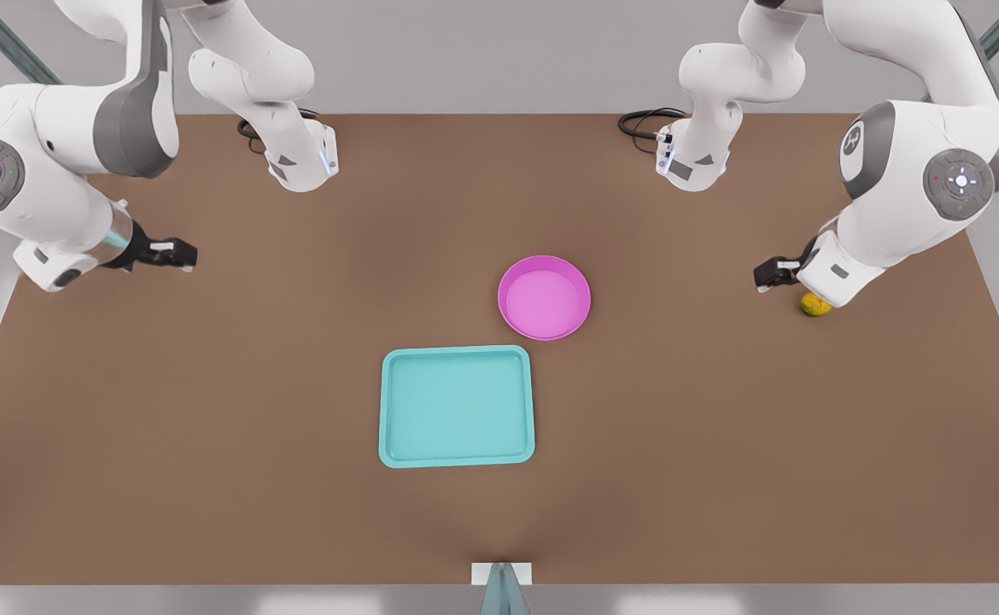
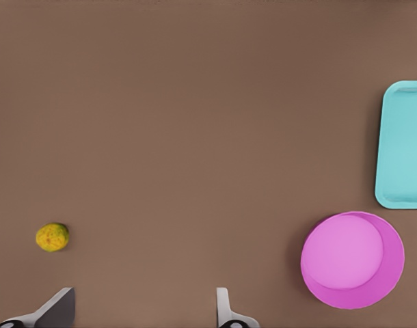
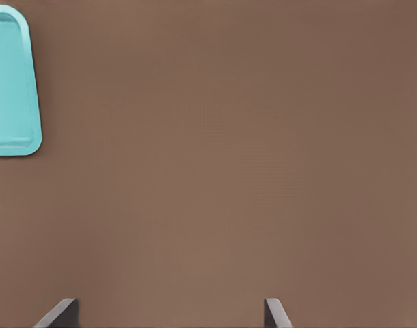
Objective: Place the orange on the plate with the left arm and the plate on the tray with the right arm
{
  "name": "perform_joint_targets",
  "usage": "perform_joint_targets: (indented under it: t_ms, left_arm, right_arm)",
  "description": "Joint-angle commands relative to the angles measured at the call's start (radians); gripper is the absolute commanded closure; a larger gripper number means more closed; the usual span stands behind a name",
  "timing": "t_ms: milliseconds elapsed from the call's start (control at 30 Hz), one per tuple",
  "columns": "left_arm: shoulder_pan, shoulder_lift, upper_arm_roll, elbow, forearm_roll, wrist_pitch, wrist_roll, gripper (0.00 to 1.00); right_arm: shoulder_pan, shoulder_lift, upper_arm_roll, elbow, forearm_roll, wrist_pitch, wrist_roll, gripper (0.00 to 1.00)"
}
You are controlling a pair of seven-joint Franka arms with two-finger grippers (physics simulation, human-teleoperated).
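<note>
**Both arms raised at the table's sides, orange on the table near the left gripper**

The left gripper [image 1: 771, 273] hangs above the brown table [image 1: 209, 410] at the front view's right. Its arm bends down from a high elbow, with the wrist angled toward the middle of the table. Its fingers [image 2: 225, 311] are spread wide and hold nothing. The orange [image 1: 815, 305] lies on the table just beside this gripper, a little nearer the camera and partly tucked under the wrist; in the left wrist view the orange [image 2: 52, 237] sits off to one side of the fingers, not between them.

The right gripper [image 1: 166, 253] is held above the table at the front view's left, its arm folded the same way and pointing inward. Its fingers [image 3: 275, 314] are also spread and empty.

The plate [image 1: 544, 297] rests on the table near the centre, empty. The tray [image 1: 457, 407] lies just nearer the camera and slightly toward the front view's left of the plate, close to it but apart from it.
</note>
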Motion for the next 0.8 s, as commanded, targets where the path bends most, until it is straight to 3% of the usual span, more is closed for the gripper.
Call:
perform_joint_targets:
  t_ms: [0, 33, 100, 133, 200, 300, 367, 433, 767]
  left_arm:
    - [0.002, -0.002, 0.002, -0.001, 0.002, 0.021, -0.056, 0.0]
    - [0.002, -0.002, 0.002, -0.001, 0.0, 0.018, -0.073, 0.0]
    - [0.026, 0.03, 0.009, -0.157, 0.008, 0.022, -0.101, 0.0]
    - [0.048, 0.047, 0.132, -0.257, 0.008, 0.137, -0.087, 0.0]
    - [0.085, 0.079, 0.261, -0.458, 0.008, 0.467, 0.273, 0.0]
    - [0.158, 0.099, 0.298, -0.634, 0.008, 0.765, 0.591, 0.0]
    - [0.192, 0.126, 0.328, -0.665, 0.008, 0.828, 0.694, 0.0]
    - [0.209, 0.157, 0.33, -0.759, 0.008, 1.009, 0.715, 0.0]
    - [0.243, 0.22, 0.342, -0.823, 0.0, 0.987, 0.918, 0.0]
  right_arm:
    - [-0.04, -0.007, 0.015, -0.007, -0.016, 0.12, -0.06, 0.0]
    - [-0.04, -0.007, 0.015, -0.007, -0.016, 0.12, -0.06, 0.0]
    - [-0.04, 0.004, 0.015, -0.005, -0.018, 0.114, -0.06, 0.0]
    - [-0.04, 0.009, 0.014, -0.005, -0.018, 0.114, -0.06, 0.0]
    - [-0.038, 0.013, 0.015, -0.005, -0.018, 0.103, -0.057, 0.0]
    - [-0.044, 0.049, 0.014, 0.009, -0.018, 0.076, -0.059, 0.0]
    - [-0.052, 0.055, 0.015, 0.009, -0.019, 0.082, -0.06, 0.0]
    - [-0.055, 0.073, 0.021, 0.009, -0.039, 0.085, -0.059, 0.0]
    - [-0.053, 0.098, 0.034, 0.009, -0.051, 0.021, -0.063, 0.0]
